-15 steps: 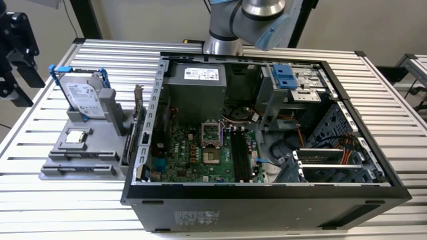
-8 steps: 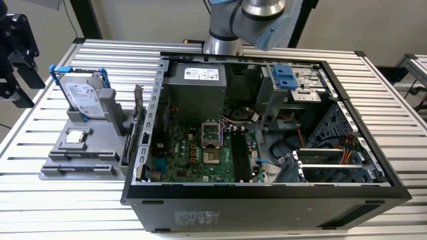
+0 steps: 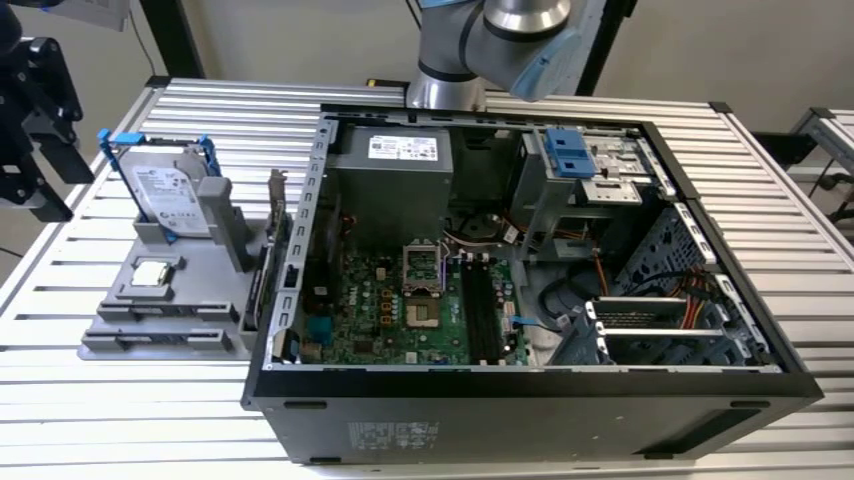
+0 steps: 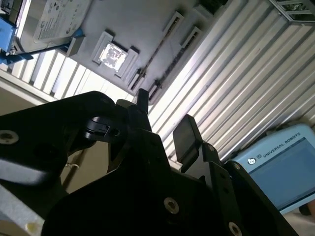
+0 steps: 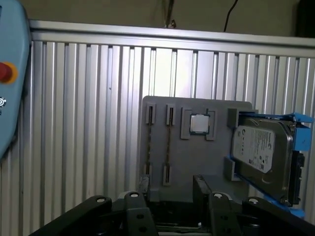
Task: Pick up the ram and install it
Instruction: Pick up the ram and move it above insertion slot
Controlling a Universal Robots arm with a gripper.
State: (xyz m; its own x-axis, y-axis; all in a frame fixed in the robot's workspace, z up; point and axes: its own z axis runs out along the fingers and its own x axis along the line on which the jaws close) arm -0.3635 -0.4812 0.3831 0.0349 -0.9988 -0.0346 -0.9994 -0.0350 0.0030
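The ram (image 5: 169, 142) is seen edge-on in the first wrist view, as a thin dark strip standing between the end clips of one slot in the grey holder (image 5: 192, 157). Its colour and chips cannot be made out. A second like strip (image 5: 149, 142) stands in the slot just beside it. In the exterior view the holder's slots are too low and grey to show what sits in them.

The gripper (image 5: 172, 189) hangs well apart from the holder. Its black fingers (image 5: 202, 186) are spread with nothing between them, and its body is cut off by the frame edge in both wrist views.

The holder lies on the slatted table (image 3: 134, 420). It also carries a silver hard drive (image 3: 171, 200) standing tilted in a blue-trimmed frame, and a small square processor (image 3: 154, 272) lying flat in a recess between the drive and the slots.

Just beside the holder, toward the exterior view's right, an open computer case (image 3: 534, 400) lies on its side. Inside it is a green motherboard (image 3: 374, 310) with long black slots (image 3: 481, 310). Whether anything sits in those slots cannot be told.
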